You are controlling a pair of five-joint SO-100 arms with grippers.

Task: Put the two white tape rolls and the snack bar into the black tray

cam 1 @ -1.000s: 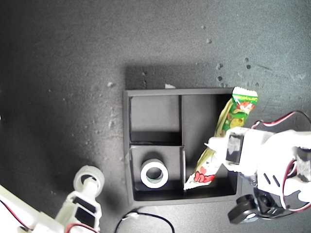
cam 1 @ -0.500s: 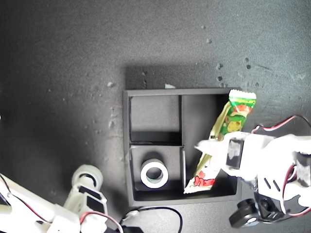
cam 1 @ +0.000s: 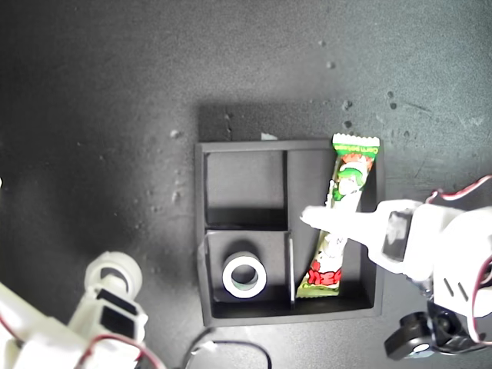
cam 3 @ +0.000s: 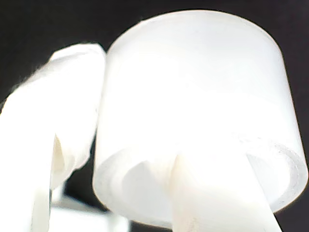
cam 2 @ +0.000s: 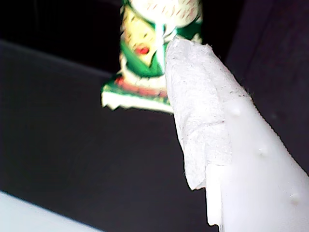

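The black tray [cam 1: 201,223] sits in the middle of the exterior view. One white tape roll [cam 1: 244,277] lies flat in its nearer small compartment. The snack bar [cam 1: 346,184] stands tilted in the long compartment on the exterior view's right, its far end over the tray's far wall. My first gripper [cam 1: 330,221] reaches across it from the exterior view's right, shut on the bar. In the first wrist view, the padded finger [cam 2: 200,106] touches the snack bar [cam 2: 145,58]. At the exterior view's lower left, my second gripper [cam 1: 115,283] is shut on the other tape roll [cam 1: 102,270], one finger [cam 3: 212,193] inside the roll [cam 3: 193,92].
The farther small compartment [cam 1: 244,181] holds nothing. A thin black cable [cam 1: 231,344] loops on the dark mat just in front of the tray. A black knob [cam 1: 419,344] on the first arm sticks out at the exterior view's lower right. White specks dot the mat.
The first gripper swung the snack bar from a slant across the tray's corner to nearly in line with the long compartment. The second gripper drew back toward the exterior view's lower left with its roll.
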